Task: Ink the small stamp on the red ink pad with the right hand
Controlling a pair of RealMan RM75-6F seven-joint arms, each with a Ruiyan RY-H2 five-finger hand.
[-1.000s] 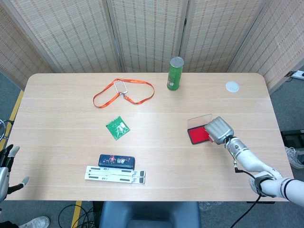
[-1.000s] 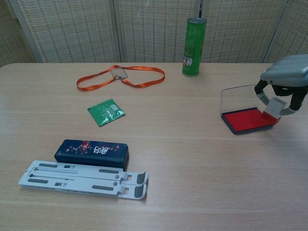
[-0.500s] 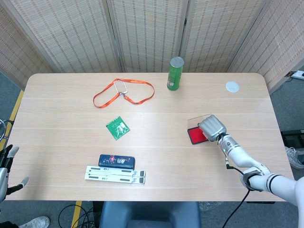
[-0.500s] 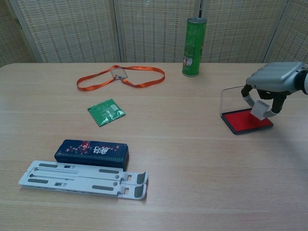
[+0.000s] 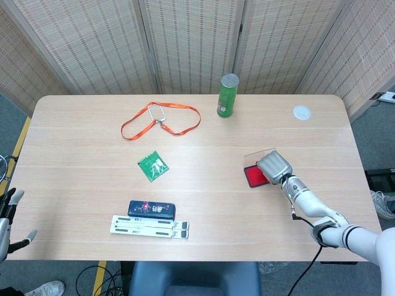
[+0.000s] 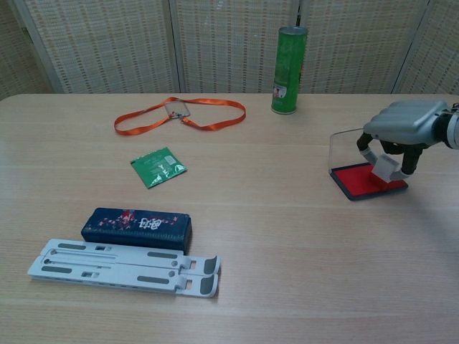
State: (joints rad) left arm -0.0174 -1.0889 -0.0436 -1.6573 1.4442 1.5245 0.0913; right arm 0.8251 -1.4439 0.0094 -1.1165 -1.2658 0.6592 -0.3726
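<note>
Stamp (image 6: pixel 385 166) pinched in the right robot hand (image 6: pixel 399 127) sits directly over the red ink pad (image 6: pixel 367 180), seemingly touching.

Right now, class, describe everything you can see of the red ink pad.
The red ink pad is a flat dark tray holding a bright red inking surface, with a clear lid standing open at its far edge. It lies on the table's right side. The right hand hovers over it, holding the small stamp down at the red surface.
</note>
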